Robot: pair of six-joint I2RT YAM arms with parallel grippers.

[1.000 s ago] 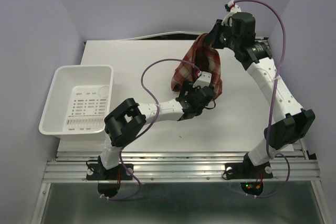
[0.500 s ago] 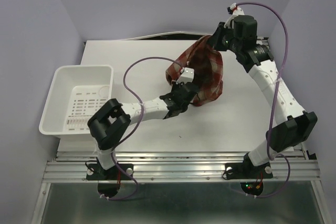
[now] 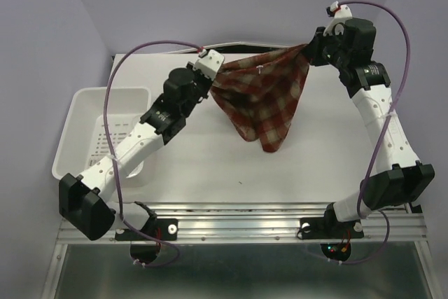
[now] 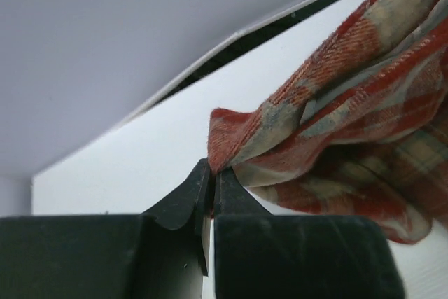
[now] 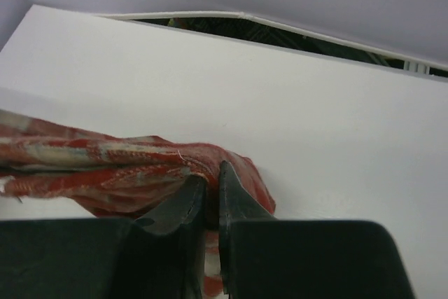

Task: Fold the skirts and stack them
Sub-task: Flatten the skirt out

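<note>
You are working in a robotics lab booth: bare lilac walls (image 3: 49,26), a white table (image 3: 203,166), a metal mounting rail (image 3: 238,227).

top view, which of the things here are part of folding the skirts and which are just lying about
In the job:
- plaid skirt, hanging spread above the table
- left gripper, shut on one top corner
- right gripper, shut on the other top corner

Lying about:
- white basket, at the table's left edge, touched by neither gripper

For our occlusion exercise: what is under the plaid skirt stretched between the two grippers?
Only white table shows around the plaid skirt; the patch beneath it is covered.
</note>
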